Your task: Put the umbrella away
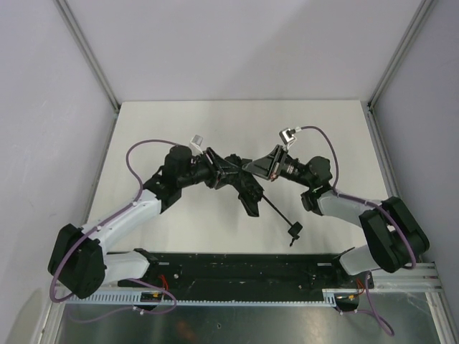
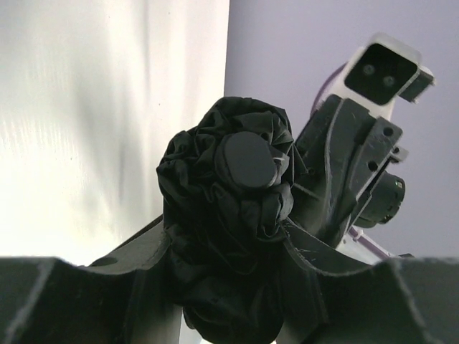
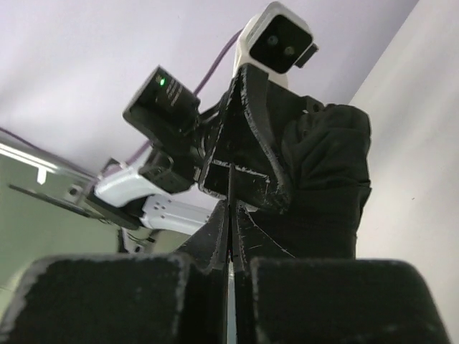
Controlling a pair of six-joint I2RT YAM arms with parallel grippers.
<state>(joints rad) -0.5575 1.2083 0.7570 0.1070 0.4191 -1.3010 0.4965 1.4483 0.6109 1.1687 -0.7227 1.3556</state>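
Observation:
The black folded umbrella [image 1: 244,188] is held above the table's middle. Its thin shaft [image 1: 278,213] slopes down to the right and ends in the small knob handle [image 1: 294,231]. My left gripper [image 1: 224,170] is shut on the bunched canopy [image 2: 222,236], with the round top cap [image 2: 247,159] facing the camera. My right gripper [image 1: 252,169] meets the canopy [image 3: 326,186] from the right. Its fingers [image 3: 215,236] are pressed together on a thin dark strip seen edge-on, apparently the umbrella's strap [image 3: 231,183].
The white table [image 1: 215,122] is enclosed by grey walls with metal posts at the back corners. The black base rail [image 1: 237,269] runs along the near edge, just below the handle. The left arm's wrist camera [image 3: 276,36] sits close in front of the right gripper.

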